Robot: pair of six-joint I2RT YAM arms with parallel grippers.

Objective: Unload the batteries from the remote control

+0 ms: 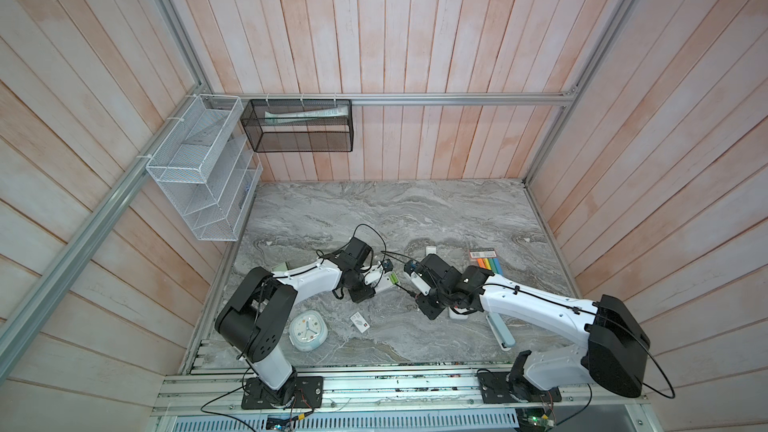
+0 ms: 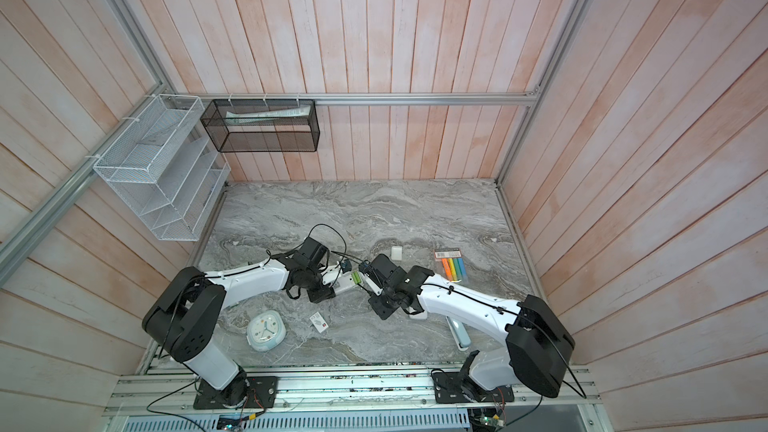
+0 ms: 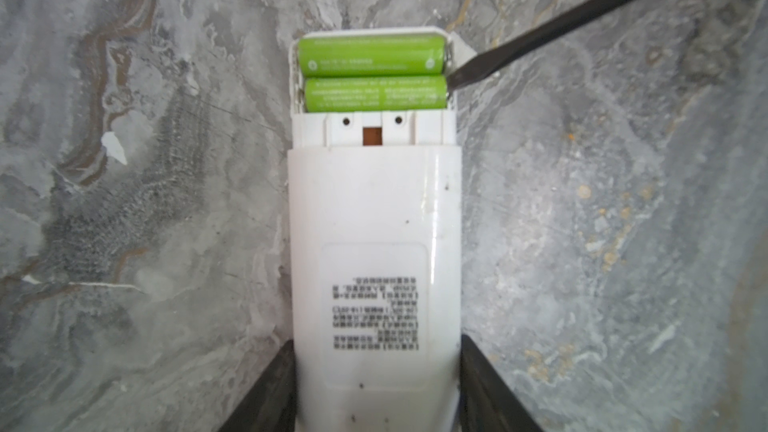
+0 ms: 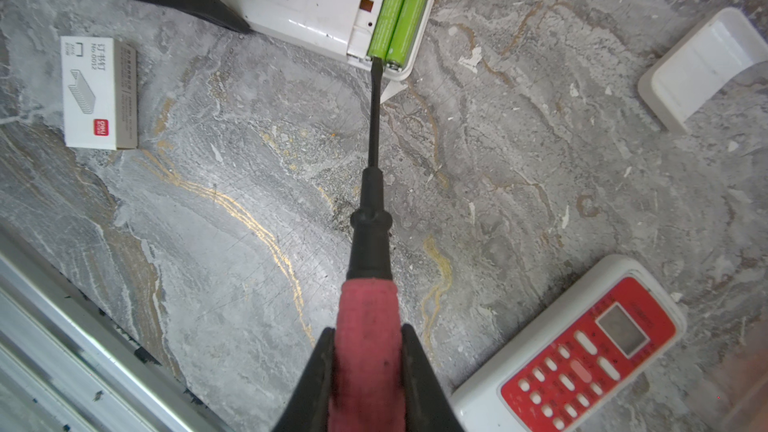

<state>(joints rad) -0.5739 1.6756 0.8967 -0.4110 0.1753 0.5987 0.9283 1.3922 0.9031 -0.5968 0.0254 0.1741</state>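
The right hand (image 4: 368,338) is clenched on the red handle of a screwdriver (image 4: 371,218), whose dark shaft reaches out low over the bench (image 4: 540,184). Its flat tip rests at the end of the battery lying nearer the remote's body, right where that end meets the compartment wall. Two green batteries (image 4: 397,20) show, both seated side by side in the open compartment at the end of the remote control (image 3: 374,243), which lies face down. The left hand (image 3: 376,347) grasps the remote's other end, one finger on each long side, pinning it.

The step in hand looks like prying out the first battery; none is out yet. The next move likely calls for working the tip under that battery's end and levering it up gently while the left hand holds the remote steady.

Farther off lie a white cover piece (image 4: 702,68) and a red-faced remote (image 4: 582,351).
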